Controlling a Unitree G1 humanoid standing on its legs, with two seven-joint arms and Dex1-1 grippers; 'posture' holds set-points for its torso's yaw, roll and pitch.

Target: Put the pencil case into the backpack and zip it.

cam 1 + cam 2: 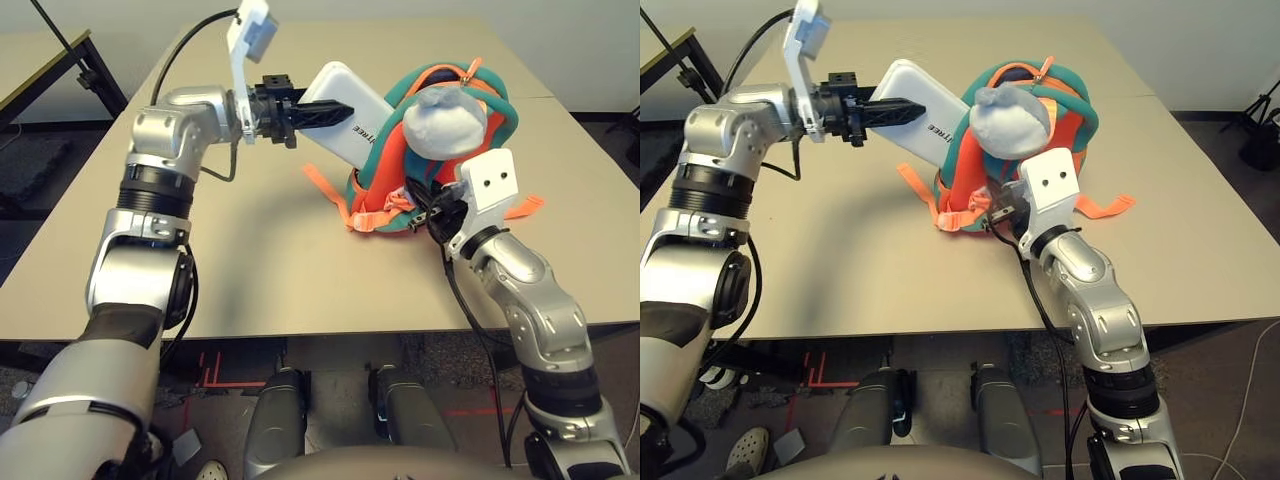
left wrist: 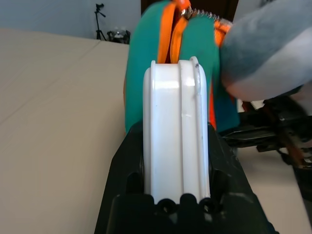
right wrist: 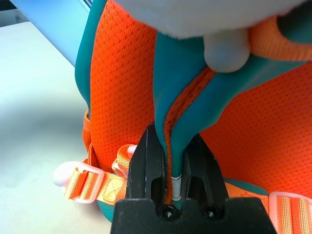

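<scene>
Clearly, pencil case (image 2: 176,131) between left pincer's (image 2: 176,163) fingers, seemingly touching backpack (image 1: 395,160).

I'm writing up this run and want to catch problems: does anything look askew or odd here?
Nothing looks spilled or damaged. The flat white hard pencil case, gripped by the black-fingered left gripper, slants against the side of the orange-and-teal backpack, which seems normal mid-packing.

Count: one pencil case (image 1: 338,88) and one backpack (image 1: 388,160) are showing. One plush animal head (image 1: 445,125), two grippers (image 1: 345,113) (image 1: 415,190) and two tables (image 1: 270,270) (image 1: 28,66) are also showing.
</scene>
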